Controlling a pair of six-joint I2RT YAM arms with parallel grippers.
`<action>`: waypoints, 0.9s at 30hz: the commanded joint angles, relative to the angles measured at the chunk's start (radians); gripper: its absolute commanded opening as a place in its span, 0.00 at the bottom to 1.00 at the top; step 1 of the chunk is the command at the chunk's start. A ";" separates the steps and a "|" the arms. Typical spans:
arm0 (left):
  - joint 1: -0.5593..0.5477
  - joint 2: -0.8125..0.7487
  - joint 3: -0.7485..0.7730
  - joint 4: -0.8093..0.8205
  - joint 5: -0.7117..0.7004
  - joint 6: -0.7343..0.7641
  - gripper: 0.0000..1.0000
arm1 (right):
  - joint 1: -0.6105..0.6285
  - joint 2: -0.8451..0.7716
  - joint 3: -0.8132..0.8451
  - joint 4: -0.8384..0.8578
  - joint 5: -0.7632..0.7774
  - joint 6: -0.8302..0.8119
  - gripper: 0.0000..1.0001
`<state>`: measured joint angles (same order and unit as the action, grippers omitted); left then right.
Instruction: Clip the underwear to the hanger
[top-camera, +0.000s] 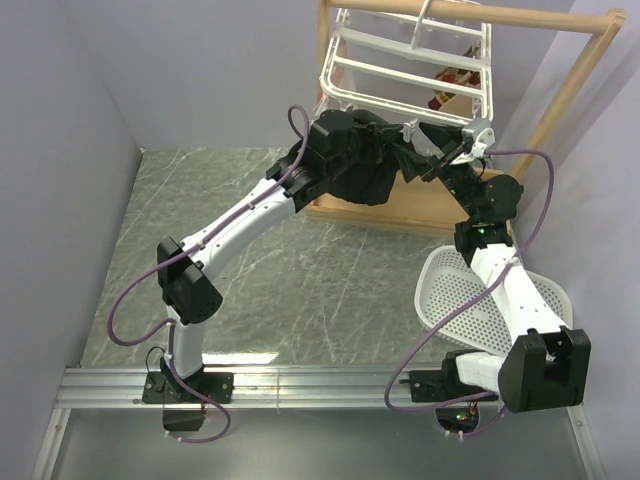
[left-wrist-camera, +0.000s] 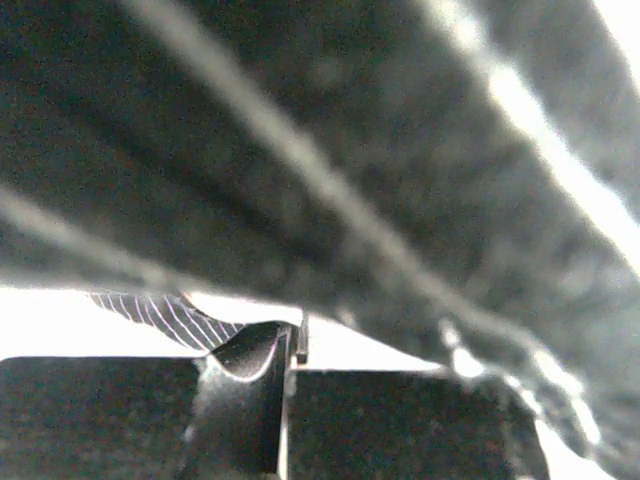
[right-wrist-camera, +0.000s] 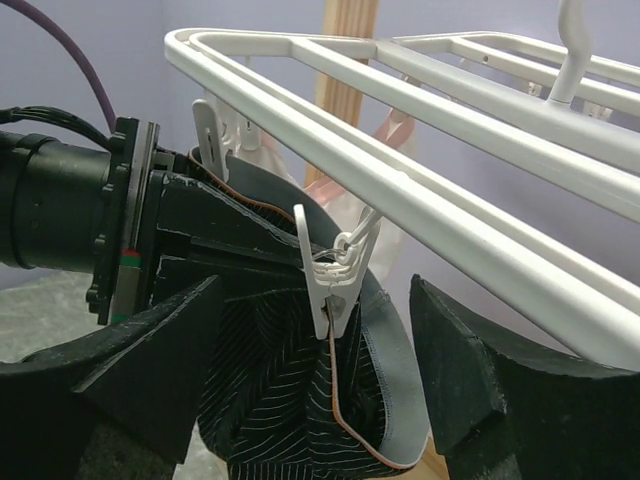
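The white hanger (right-wrist-camera: 420, 190) hangs from the wooden frame, also visible from above as the hanger (top-camera: 400, 60). One of its white clips (right-wrist-camera: 335, 285) is pinched on the orange-trimmed waistband of the black striped underwear (right-wrist-camera: 280, 400), which sags below it. My right gripper (right-wrist-camera: 315, 370) is open, its two black fingers standing wide on either side of the clip and fabric without touching them. My left gripper (right-wrist-camera: 215, 235) is shut on the underwear just left of the clip. In the left wrist view, blurred dark fabric (left-wrist-camera: 350, 180) covers nearly everything above the shut left gripper (left-wrist-camera: 287, 365).
The wooden frame (top-camera: 590, 60) with its tray base stands at the back right. A white perforated basket (top-camera: 460, 290) lies under the right arm. A small brown item (top-camera: 450, 90) and a whitish pouch (right-wrist-camera: 390, 135) hang on the hanger's far side. Grey walls enclose the table.
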<state>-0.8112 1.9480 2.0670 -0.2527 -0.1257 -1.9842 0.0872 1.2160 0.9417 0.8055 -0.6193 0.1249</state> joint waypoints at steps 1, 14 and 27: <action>-0.005 -0.038 0.032 0.044 0.028 -0.262 0.00 | -0.003 -0.050 0.011 -0.021 -0.013 -0.019 0.82; -0.005 -0.064 -0.042 0.056 0.021 -0.228 0.19 | -0.056 -0.162 0.020 -0.293 -0.088 -0.094 0.83; -0.011 -0.150 -0.225 0.127 -0.022 -0.120 0.50 | -0.144 -0.233 0.008 -0.463 -0.243 -0.116 0.82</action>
<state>-0.8177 1.8725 1.8656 -0.1917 -0.1295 -1.9945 -0.0402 1.0134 0.9417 0.3843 -0.8047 0.0231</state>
